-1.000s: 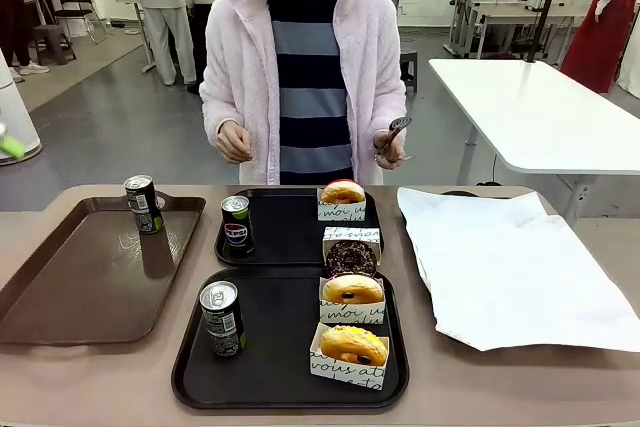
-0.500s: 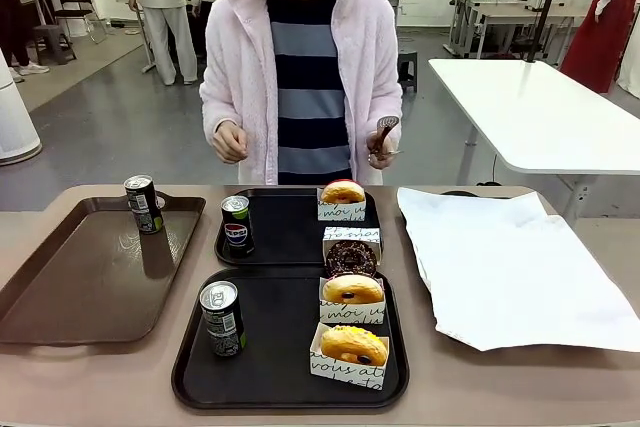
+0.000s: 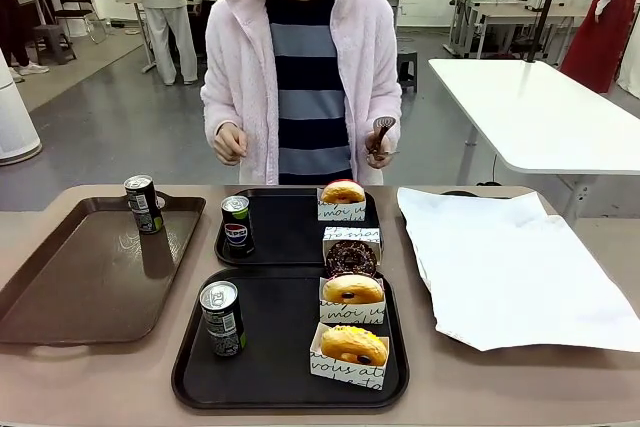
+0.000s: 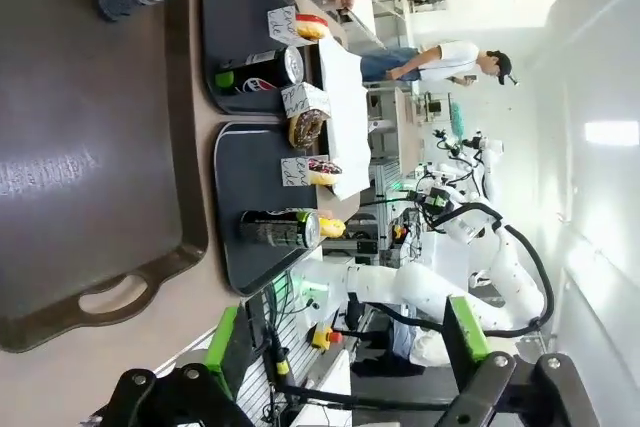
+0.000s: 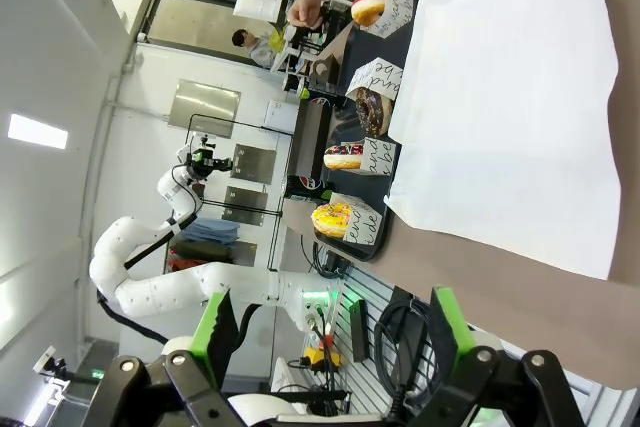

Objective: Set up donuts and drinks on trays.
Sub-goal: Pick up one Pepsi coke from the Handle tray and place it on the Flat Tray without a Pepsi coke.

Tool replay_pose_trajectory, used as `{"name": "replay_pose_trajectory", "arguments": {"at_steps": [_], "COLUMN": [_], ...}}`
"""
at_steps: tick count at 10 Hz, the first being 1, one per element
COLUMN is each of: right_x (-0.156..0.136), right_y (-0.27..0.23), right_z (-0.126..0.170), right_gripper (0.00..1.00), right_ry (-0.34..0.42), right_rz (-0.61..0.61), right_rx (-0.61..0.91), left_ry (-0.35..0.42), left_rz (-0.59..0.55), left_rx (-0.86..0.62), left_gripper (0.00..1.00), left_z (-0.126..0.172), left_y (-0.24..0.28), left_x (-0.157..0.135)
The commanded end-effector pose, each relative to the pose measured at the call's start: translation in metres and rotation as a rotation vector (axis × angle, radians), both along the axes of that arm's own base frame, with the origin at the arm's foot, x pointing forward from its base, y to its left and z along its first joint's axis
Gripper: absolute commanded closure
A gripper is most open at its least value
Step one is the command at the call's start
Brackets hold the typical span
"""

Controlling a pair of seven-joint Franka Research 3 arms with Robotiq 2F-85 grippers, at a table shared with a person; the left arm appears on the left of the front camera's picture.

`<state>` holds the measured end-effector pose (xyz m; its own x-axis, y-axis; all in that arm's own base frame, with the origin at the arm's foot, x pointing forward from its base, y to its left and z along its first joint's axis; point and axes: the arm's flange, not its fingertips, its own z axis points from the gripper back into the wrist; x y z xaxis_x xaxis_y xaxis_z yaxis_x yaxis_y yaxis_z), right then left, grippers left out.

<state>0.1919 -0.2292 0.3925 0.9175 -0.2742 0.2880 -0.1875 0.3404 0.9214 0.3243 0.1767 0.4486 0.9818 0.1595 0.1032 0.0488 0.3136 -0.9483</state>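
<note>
Two black trays (image 3: 270, 342) are seen mid-table, each with two donuts (image 3: 352, 345) and one drink (image 3: 222, 318). A third can (image 3: 143, 203) stands on the brown tray (image 3: 90, 277). Both the left claw (image 4: 345, 352) and the right claw (image 5: 325, 342) are spread wide, with nothing held, well apart from everything.

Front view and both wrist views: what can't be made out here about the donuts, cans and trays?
- Chocolate donut, front view: whether it rests on the far tray, the near tray or both rims; its sleeve covers the gap.
- Near can, front view: label too small to read.
- Utensil in the person's hand, front view: type too small to tell.
- Brown tray, left wrist view: cut off by left edge.
</note>
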Motion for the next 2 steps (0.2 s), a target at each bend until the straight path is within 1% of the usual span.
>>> {"name": "replay_pose_trajectory", "arguments": {"at_steps": [1, 2], "right_x": [0.003, 0.003], "right_y": [0.001, 0.001], "right_z": [0.001, 0.001], "right_gripper": [0.0, 0.0], "right_ry": [-0.031, -0.031], "right_rz": [-0.008, -0.008], "right_rx": [0.015, 0.015], "left_ry": [-0.037, 0.0], "left_rz": [-0.015, 0.0], "left_rx": [0.057, 0.0], "left_gripper": [0.0, 0.0], "left_z": [0.011, 0.0], "left_y": [0.011, 0.0], "left_x": [0.0, 0.0]}}
